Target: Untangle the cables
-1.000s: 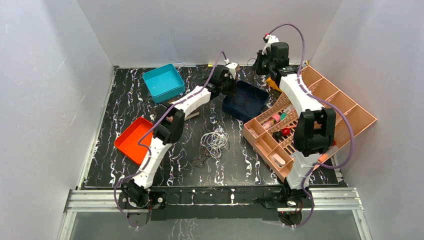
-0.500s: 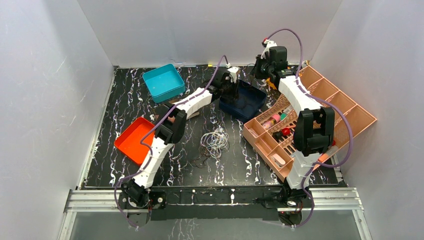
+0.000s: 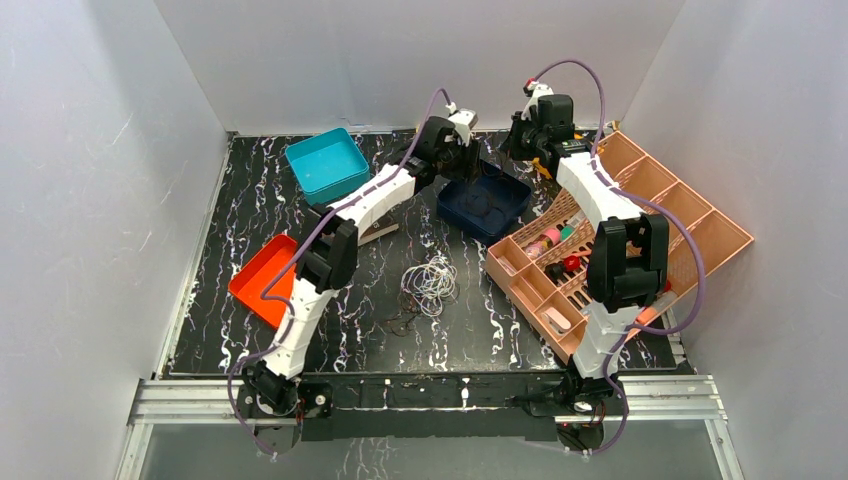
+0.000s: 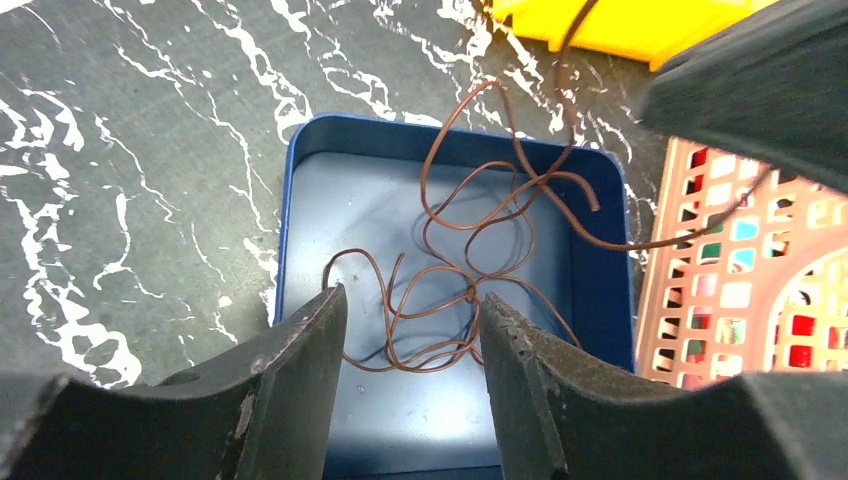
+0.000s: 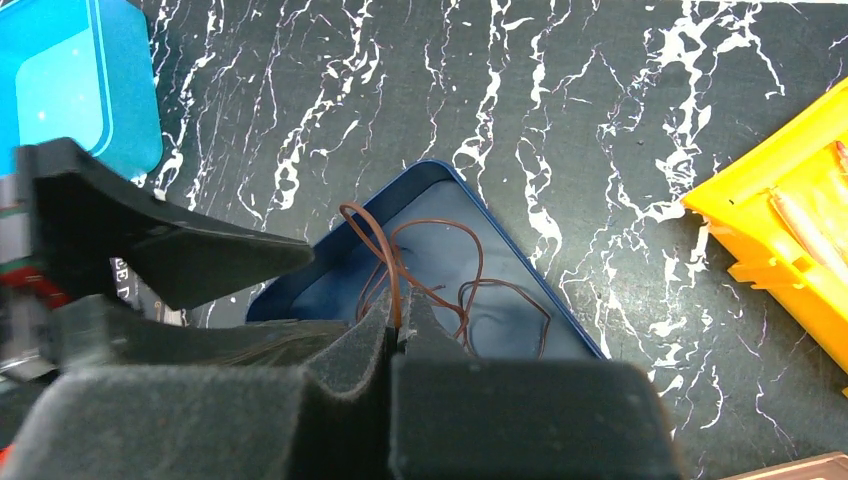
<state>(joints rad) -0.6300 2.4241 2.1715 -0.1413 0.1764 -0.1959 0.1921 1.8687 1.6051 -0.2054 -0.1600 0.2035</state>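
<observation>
The thin dark-brown cable [image 4: 470, 250] lies in loose loops on the floor of the shallow dark-blue square tray [image 4: 300, 160], clear of the rest. One strand climbs out at 12 o'clock and another rises through the air to the right gripper, only passing in front of the salmon-pink lattice organiser [image 4: 740, 240].

The whitish, brown and black wire tangle [image 3: 430, 283] sits mid-table on the black marbled tabletop [image 3: 250, 200], at about 7 o'clock from the tray and well apart from it.

The left gripper [image 4: 412, 300] hovers over the tray, jaws spread, with nothing between them but the loops below. The right gripper [image 5: 395, 325] is pressed together, and that rising strand runs straight into the seam, so it is pinching the dark-brown cable.

Here is the danger as I read it. If the right arm pulls away without letting go, the whole cable likely slides up and out of the tray. A loose strand could hook in the organiser's lattice and drag. If the left fingers [image 4: 300, 360] dip, a loop may catch on them and ride off. The loops cross tightly at the centre, so any tug may cinch a knot.
</observation>
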